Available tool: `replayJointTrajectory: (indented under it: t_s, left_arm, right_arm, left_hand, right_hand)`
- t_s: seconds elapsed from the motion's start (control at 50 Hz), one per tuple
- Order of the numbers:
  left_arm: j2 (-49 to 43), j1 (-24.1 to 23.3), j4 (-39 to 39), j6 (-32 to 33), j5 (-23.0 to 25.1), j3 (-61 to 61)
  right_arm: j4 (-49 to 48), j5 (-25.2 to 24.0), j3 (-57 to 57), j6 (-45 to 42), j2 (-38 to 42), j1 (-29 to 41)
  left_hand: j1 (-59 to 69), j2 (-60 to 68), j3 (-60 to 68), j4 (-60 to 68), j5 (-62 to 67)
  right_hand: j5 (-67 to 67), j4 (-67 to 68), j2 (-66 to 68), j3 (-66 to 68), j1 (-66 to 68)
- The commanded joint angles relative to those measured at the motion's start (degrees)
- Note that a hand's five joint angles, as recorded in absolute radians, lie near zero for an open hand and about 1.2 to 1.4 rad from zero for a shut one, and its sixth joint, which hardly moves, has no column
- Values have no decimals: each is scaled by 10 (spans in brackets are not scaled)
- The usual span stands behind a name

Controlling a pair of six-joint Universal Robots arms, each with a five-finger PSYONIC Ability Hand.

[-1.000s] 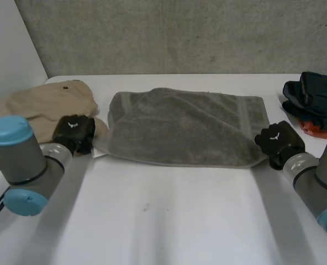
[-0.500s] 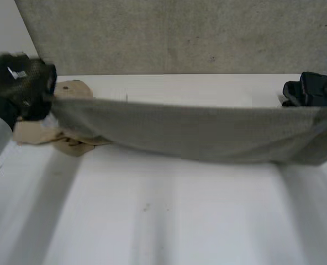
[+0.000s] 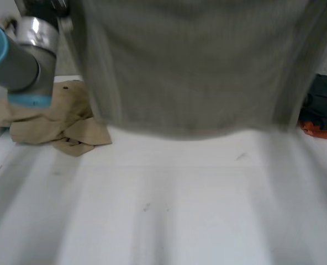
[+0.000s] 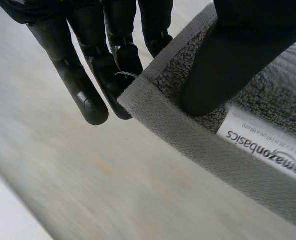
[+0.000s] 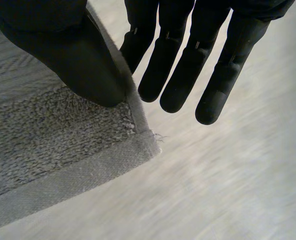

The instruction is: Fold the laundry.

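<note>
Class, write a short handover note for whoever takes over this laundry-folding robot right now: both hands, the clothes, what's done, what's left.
Left robot hand: pinches one top corner of the grey towel.
Right robot hand: pinches the other top corner.
Towel hangs spread above the white table.
Beige garment lies crumpled on the table's left side, dark clothes on its right.
Done: towel is up.
Left: fold it, probably then the rest.
</note>
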Motion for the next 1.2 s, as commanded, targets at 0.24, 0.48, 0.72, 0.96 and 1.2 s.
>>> replayJointTrajectory:
  t_s: [0.24, 0.48, 0.72, 0.96, 1.2]
  left_arm:
    - [-5, 15, 49, -75, -6, -148]
    - [-4, 6, -11, -64, -3, -357]
    - [233, 8, -325, 70, -5, -585]
    - [399, 37, -485, 127, 3, -655]
    - [198, 17, -254, 101, -4, -519]
  right_arm:
    - [-25, -43, 113, 15, 43, 29]
    - [117, -60, 182, 35, 135, 25]
    - [389, -65, 351, -44, -37, -20]
    - [485, -88, 486, -200, -179, -103]
    - [229, -95, 358, -41, -30, -65]
  left_hand:
    - [129, 113, 115, 111, 138]
    - [129, 113, 115, 111, 138]
    - [129, 113, 115, 111, 138]
    - [129, 113, 115, 111, 138]
    - [129, 113, 115, 111, 138]
  right_hand:
    - [122, 111, 124, 115, 153]
    - [122, 111, 124, 115, 153]
    - [122, 111, 124, 115, 153]
    - [122, 111, 124, 115, 153]
    - [122, 111, 124, 115, 153]
